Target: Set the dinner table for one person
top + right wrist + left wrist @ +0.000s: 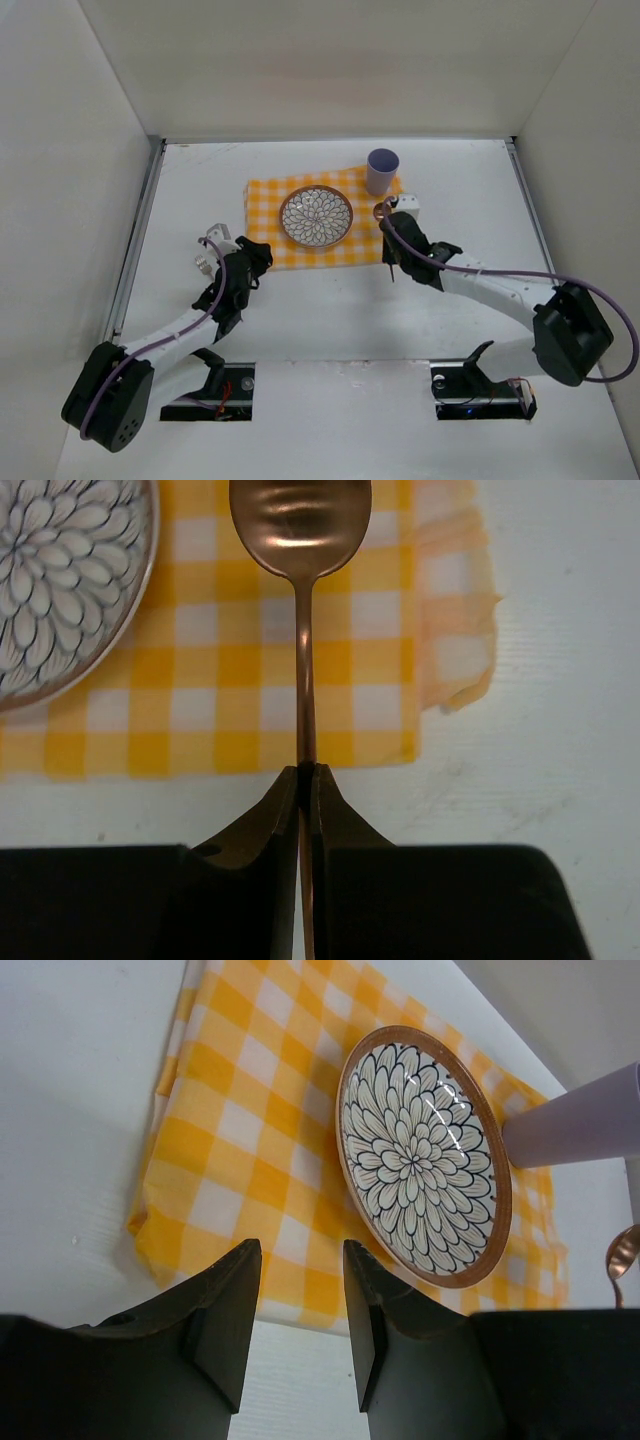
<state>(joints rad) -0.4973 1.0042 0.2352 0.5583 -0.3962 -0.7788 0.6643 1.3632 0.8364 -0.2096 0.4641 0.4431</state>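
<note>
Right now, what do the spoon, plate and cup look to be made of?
The spoon looks like polished metal, copper or rose-gold toned: it mirrors light in bands. The plate is likely glazed ceramic: glossy glints over a dark petal pattern, brown rim. The cup is matte lilac with no highlights; plastic or ceramic, I cannot tell.

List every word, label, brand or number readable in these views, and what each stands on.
None can be read. The plate carries only a petal pattern and the checked cloth only yellow-and-white squares. The cup and the spoon are plain.
</note>
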